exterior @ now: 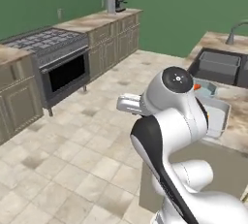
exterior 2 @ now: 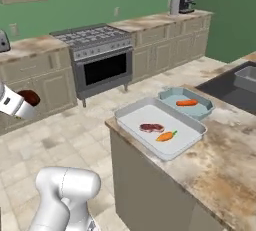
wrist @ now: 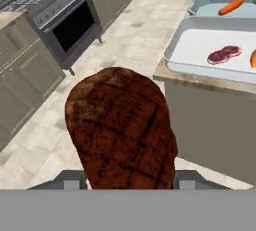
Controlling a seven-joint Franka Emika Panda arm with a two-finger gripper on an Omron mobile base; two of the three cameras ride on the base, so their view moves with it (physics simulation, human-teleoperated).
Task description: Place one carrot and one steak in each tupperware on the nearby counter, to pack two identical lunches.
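My gripper point(wrist: 125, 181) is shut on a brown grilled steak point(wrist: 122, 130) that fills the middle of the hand view. In the right base view the gripper point(exterior 2: 22, 101) holds that steak point(exterior 2: 30, 96) at the far left, over the floor and well away from the counter point(exterior 2: 225, 145). The large whitish rectangular tupperware point(exterior 2: 145, 115) near the counter's corner holds a steak point(exterior 2: 151, 127) and a carrot point(exterior 2: 166, 136). Behind it, the small pale blue tupperware point(exterior 2: 201, 111) holds one carrot point(exterior 2: 186, 103). The hand view shows both containers point(wrist: 200, 45) point(wrist: 210, 2) at upper right.
A stove with a dark oven door point(exterior 2: 100, 57) stands against the green wall across the tiled floor. The dark sink point(exterior 2: 235, 82) lies beyond the containers, with the faucet point(exterior: 235, 29) behind it. A coffee machine point(exterior 2: 185, 2) sits on the far worktop.
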